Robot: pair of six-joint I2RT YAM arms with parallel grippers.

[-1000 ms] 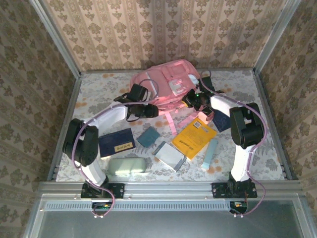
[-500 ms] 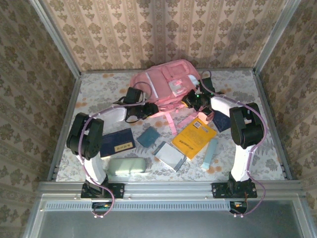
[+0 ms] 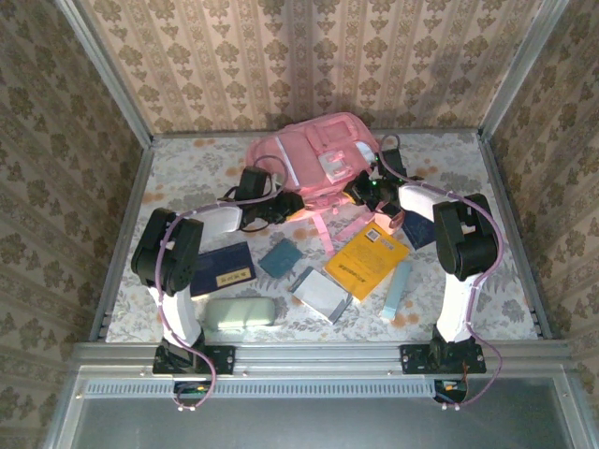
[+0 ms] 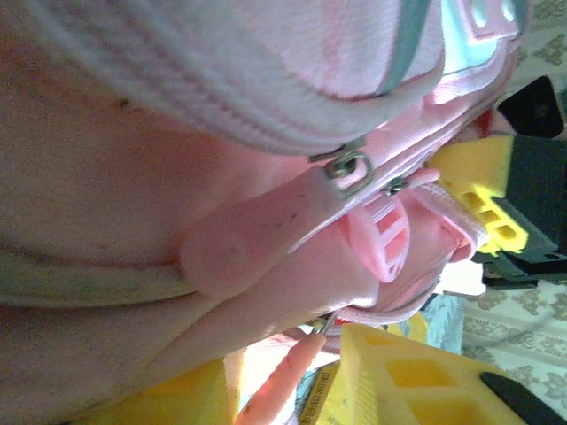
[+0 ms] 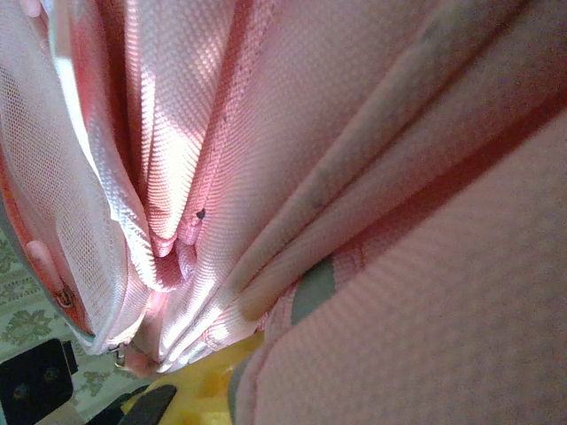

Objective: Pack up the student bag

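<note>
The student bag [image 3: 314,154], a large pink backpack, lies at the back of the table. My left gripper [image 3: 281,208] is at its near left edge. In the left wrist view its yellow fingers [image 4: 416,376] stand apart, open, with a pink zip pull tab [image 4: 288,376] hanging in the gap under the bag's zip line [image 4: 350,168]. My right gripper [image 3: 361,191] is at the bag's near right edge. Bunched pink fabric [image 5: 266,195] runs down to its yellow finger [image 5: 199,385], and the jaws are shut on that fabric.
In front of the bag lie a navy booklet [image 3: 221,268], a small teal pouch [image 3: 280,257], a silver notebook [image 3: 320,295], a yellow book [image 3: 367,260], a pale blue case [image 3: 397,290] and a pale green case [image 3: 240,311]. Pink straps [image 3: 323,229] trail forward.
The left arm has swung its elbow inward and its gripper has edged right along the bag's edge, with the jaws narrowing. The right arm and the bag have stayed put.
</note>
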